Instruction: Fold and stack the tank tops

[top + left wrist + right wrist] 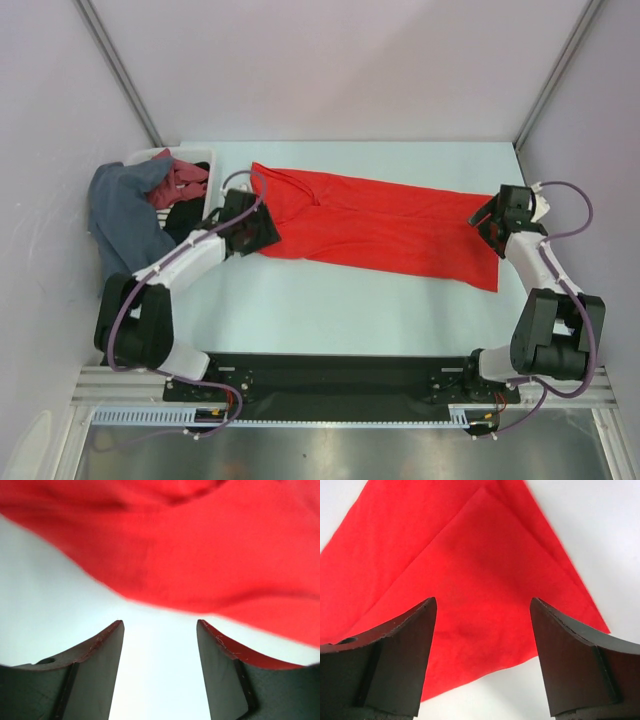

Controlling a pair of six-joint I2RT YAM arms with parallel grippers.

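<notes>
The red tank top [380,225] lies as a long folded band across the table, running from back left to front right. My left gripper [266,236] sits at its left end. In the left wrist view, that gripper [160,622] is open over bare table, with the red cloth [200,545] just beyond its tips. My right gripper [484,216] hovers at the right end. In the right wrist view it [482,600] stands open above a corner of the red cloth [460,570], gripping nothing. Dark and maroon cloth [182,195] lies in the basket; I cannot tell whether it is a tank top.
A white plastic basket [190,152] stands at the back left. A grey-blue garment [120,215] hangs over its near side. White walls close in the back and both sides. The arm bases sit on a black rail [330,375] at the near edge.
</notes>
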